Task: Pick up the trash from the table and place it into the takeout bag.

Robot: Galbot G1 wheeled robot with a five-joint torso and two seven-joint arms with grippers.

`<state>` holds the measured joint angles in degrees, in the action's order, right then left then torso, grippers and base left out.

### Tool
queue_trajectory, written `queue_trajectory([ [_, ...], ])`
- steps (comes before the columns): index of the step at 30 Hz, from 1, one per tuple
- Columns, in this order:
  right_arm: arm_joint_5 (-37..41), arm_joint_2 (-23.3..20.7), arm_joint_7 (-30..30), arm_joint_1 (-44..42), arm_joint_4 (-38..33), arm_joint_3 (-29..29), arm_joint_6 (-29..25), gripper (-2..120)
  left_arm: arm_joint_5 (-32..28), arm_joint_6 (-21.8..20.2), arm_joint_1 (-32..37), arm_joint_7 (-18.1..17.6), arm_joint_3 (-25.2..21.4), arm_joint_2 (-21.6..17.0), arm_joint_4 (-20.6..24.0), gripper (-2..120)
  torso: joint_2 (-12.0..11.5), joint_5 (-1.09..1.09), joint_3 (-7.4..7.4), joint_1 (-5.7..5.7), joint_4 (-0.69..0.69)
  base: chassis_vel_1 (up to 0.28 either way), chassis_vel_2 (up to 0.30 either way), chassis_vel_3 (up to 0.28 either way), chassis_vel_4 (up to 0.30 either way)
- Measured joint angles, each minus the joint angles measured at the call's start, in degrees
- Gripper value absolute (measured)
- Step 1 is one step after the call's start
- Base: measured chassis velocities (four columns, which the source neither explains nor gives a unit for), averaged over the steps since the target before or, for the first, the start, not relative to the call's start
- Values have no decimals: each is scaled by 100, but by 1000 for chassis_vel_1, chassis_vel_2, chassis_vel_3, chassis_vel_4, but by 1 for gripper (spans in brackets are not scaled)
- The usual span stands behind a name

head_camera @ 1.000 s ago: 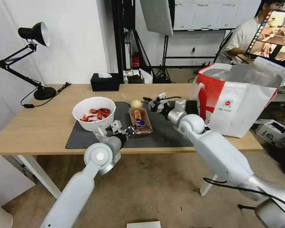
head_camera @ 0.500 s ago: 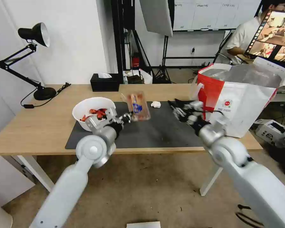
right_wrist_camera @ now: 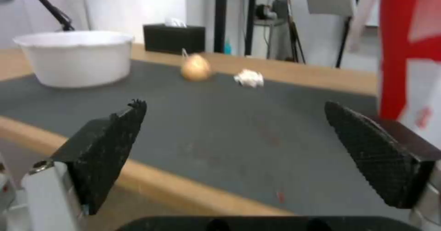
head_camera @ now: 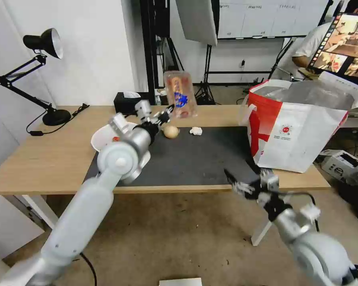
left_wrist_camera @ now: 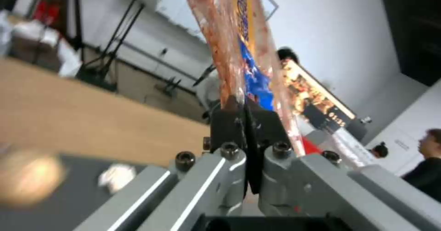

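- The table point(head_camera: 47, 159) is a long light-wood top on white legs, with one dark grey mat point(head_camera: 195, 159) laid across its middle.
- On the far side stand a black desk lamp point(head_camera: 39, 43) by the white wall and a black tissue box point(head_camera: 127, 103); behind them are light stands, a whiteboard and a lit monitor point(head_camera: 346, 39).
- The takeout bag point(head_camera: 302, 123) stands open at the table's right end, its foil lining showing and its red side panel turned toward the mat.
- My left gripper point(head_camera: 164, 115) is clamped on the bottom edge of the clear hinged tray point(head_camera: 180, 94), which stands nearly upright in the air above the far edge of the table; in the left wrist view my pads point(left_wrist_camera: 239, 120) pinch that rim tight.
- My right gripper point(head_camera: 248, 184) hangs at the near table edge, just before the bag, fingers spread wide with nothing between them.
- Half a second ago the tray was lower, just over the mat, and my right gripper was up over the mat next to the bag; now the tray is higher and my right arm has dropped back.
- Count: one white bowl point(head_camera: 103, 137) partly behind my left arm, one beige lump point(head_camera: 171, 131), one crumpled tissue point(head_camera: 195, 130), one tray, one bag.
- The lump and the tissue lie near each other at the mat's far edge.
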<state>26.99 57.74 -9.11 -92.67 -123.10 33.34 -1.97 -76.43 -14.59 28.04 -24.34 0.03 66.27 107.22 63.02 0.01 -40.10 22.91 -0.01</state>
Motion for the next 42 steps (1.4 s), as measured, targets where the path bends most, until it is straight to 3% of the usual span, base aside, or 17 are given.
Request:
queue_trajectory([
  [7,-400,336,-3,-424,129,114,-204,100,311,393,-1072,-67,955,506,-762,0,0,1,0,1,-1,0,0,0,0],
  [12,-602,460,11,-437,173,58,-211,100,389,484,-1522,-70,1293,831,-1314,0,-1,0,-1,1,1,0,0,0,0],
  [18,-767,548,37,-527,179,-39,-212,100,523,497,-2354,-103,1811,1645,-2161,0,0,0,-1,1,1,0,0,0,0],
  [20,-773,551,38,-530,179,-42,-212,100,535,497,-2384,-103,1828,1687,-2196,0,0,0,-1,2,2,0,0,0,0],
  [21,-813,581,38,-548,180,-66,-214,100,695,502,-2698,-101,2029,2150,-2604,0,0,1,-1,2,0,0,0,0,0],
  [24,-852,603,40,-552,220,-99,-229,100,988,613,-2999,-100,2380,2497,-3054,0,0,1,-1,2,-3,0,0,0,0],
  [26,-872,618,39,-557,241,-122,-237,100,1173,683,-3123,-76,2630,2544,-3204,0,0,3,-1,1,-3,0,0,0,0],
  [29,-921,642,38,-558,262,-143,-283,100,2109,747,-3322,69,3337,2567,-3527,0,0,1,-1,2,2,0,0,0,0],
  [42,-934,664,30,-589,273,-140,-335,100,2312,598,-3262,117,3598,2525,-3613,0,-1,-1,-1,1,1,0,0,0,0],
])
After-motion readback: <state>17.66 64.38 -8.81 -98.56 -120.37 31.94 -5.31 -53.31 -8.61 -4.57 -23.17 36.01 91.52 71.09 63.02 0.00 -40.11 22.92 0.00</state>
